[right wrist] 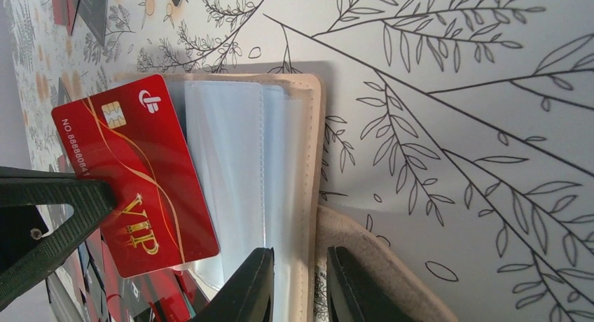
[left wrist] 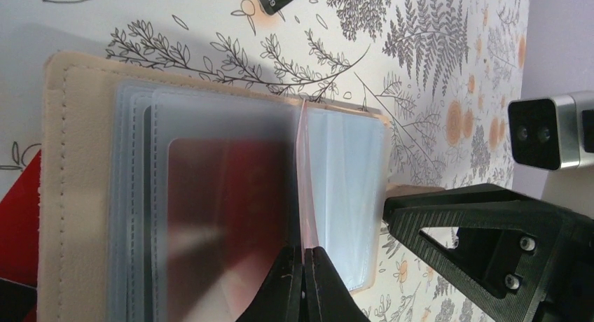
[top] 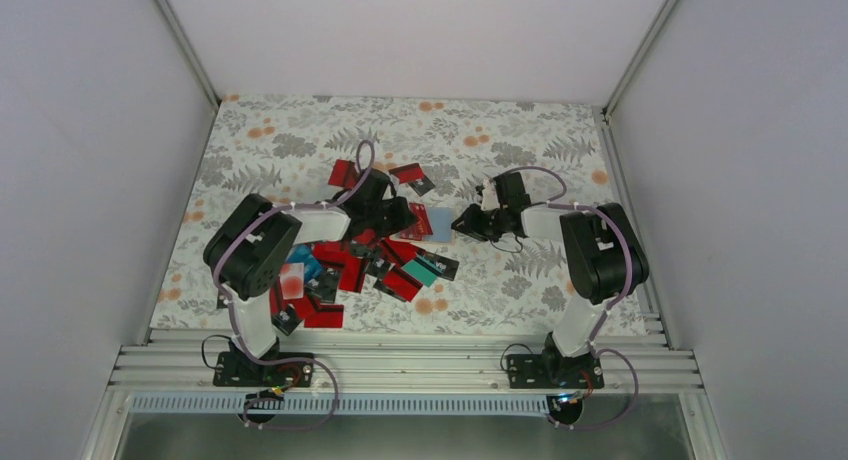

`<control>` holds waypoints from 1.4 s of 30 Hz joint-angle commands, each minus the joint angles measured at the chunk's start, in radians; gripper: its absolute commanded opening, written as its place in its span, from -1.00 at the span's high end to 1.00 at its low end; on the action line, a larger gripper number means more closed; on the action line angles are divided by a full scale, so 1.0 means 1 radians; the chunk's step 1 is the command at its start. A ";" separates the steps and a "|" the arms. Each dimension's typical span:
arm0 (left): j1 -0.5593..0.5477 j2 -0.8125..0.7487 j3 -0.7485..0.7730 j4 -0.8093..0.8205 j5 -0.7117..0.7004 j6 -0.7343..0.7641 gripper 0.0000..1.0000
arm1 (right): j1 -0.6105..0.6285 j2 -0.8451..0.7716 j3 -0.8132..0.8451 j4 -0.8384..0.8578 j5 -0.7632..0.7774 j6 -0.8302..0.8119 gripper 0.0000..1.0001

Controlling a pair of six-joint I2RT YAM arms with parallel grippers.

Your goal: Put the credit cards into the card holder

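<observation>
Left: a loose pile of small red, black and teal plastic credit cards (top: 335,270) lies at 7 o'clock of centre on the floral-print worktop (top: 290,145). The left arm's elbow is raised over the pile, the forearm reaches toward 3 o'clock, and the wrist is tipped down. The left claw (left wrist: 305,269) is pinched tight on one glossy red VIP card (right wrist: 136,175), gripped at a long edge. The card is tilted, and its far edge lies over the holder's 9 o'clock half.

Centre: the small tan folding card holder (left wrist: 77,161) is open flat, with its clear bluish plastic sleeves (right wrist: 224,161) layered. By my reading the held card is not yet in a pocket.

Right: the right arm's elbow is high and its forearm reaches toward 9 o'clock. The right claw (right wrist: 300,260) has its jaws parted, straddling the holder's tan 3 o'clock edge. It seems to be pinning the holder, with nothing clamped.

Step in hand: seating the card. Square it to a sleeve mouth, drop the leading edge flat and slide slowly. The right claw should brace the holder against the push. Risks: the sleeve buckles or the holder skids.
</observation>
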 commanded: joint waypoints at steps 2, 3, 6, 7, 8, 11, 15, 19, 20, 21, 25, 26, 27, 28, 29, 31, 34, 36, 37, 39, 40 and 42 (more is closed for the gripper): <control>0.006 0.005 -0.006 0.032 -0.010 -0.018 0.95 | 0.005 0.036 -0.033 -0.032 0.023 -0.008 0.56; 0.006 0.016 -0.002 0.033 0.001 -0.017 0.95 | 0.006 0.037 -0.033 -0.031 0.024 -0.007 0.55; 0.005 0.042 0.008 0.044 0.033 -0.019 0.95 | 0.004 0.039 -0.032 -0.027 0.017 -0.006 0.56; 0.006 0.048 0.010 0.045 0.041 -0.021 0.95 | 0.004 0.041 -0.032 -0.028 0.016 -0.005 0.57; 0.005 0.053 0.012 0.047 0.047 -0.022 0.95 | 0.005 0.043 -0.032 -0.027 0.014 -0.005 0.57; 0.003 0.065 0.012 0.056 0.062 -0.031 0.95 | 0.004 0.044 -0.031 -0.027 0.011 -0.005 0.58; -0.001 0.078 0.018 0.061 0.082 -0.035 0.95 | 0.004 0.044 -0.032 -0.025 0.010 -0.005 0.58; -0.004 0.074 0.015 0.049 0.094 -0.030 0.95 | 0.006 0.042 -0.030 -0.027 0.009 -0.007 0.59; -0.003 0.071 0.014 0.041 0.099 -0.025 0.95 | 0.005 0.042 -0.029 -0.029 0.009 -0.010 0.59; -0.003 0.068 0.014 0.034 0.106 -0.018 0.95 | 0.004 0.042 -0.029 -0.030 0.009 -0.010 0.59; -0.003 0.070 0.014 0.004 0.139 0.017 0.95 | 0.005 0.044 -0.026 -0.027 0.007 -0.014 0.59; -0.002 0.073 0.017 -0.006 0.143 0.028 0.95 | 0.005 0.045 -0.025 -0.025 0.006 -0.015 0.59; -0.001 0.075 0.022 -0.018 0.144 0.040 0.95 | 0.005 0.047 -0.025 -0.023 0.003 -0.014 0.60; -0.002 0.078 0.029 -0.031 0.144 0.053 0.95 | 0.005 0.049 -0.025 -0.021 0.000 -0.014 0.60; -0.001 0.084 0.041 -0.048 0.148 0.067 0.95 | 0.004 0.052 -0.024 -0.020 -0.003 -0.015 0.60; -0.002 0.096 0.060 -0.064 0.161 0.088 0.95 | 0.005 0.053 -0.023 -0.017 -0.008 -0.015 0.61; -0.001 0.117 0.090 -0.087 0.168 0.114 0.95 | 0.005 0.054 -0.021 -0.021 -0.011 -0.021 0.61; -0.001 0.135 0.111 -0.103 0.174 0.130 0.95 | 0.005 0.051 -0.021 -0.023 -0.011 -0.024 0.62; -0.002 0.144 0.121 -0.109 0.177 0.137 0.95 | 0.004 0.052 -0.021 -0.025 -0.011 -0.024 0.62; 0.000 0.158 0.138 -0.120 0.184 0.146 0.95 | 0.004 0.051 -0.020 -0.026 -0.013 -0.026 0.62; 0.000 0.163 0.142 -0.122 0.185 0.150 0.95 | 0.005 0.051 -0.020 -0.027 -0.013 -0.028 0.62; 0.000 0.168 0.149 -0.126 0.188 0.154 0.95 | 0.006 0.051 -0.019 -0.028 -0.013 -0.029 0.62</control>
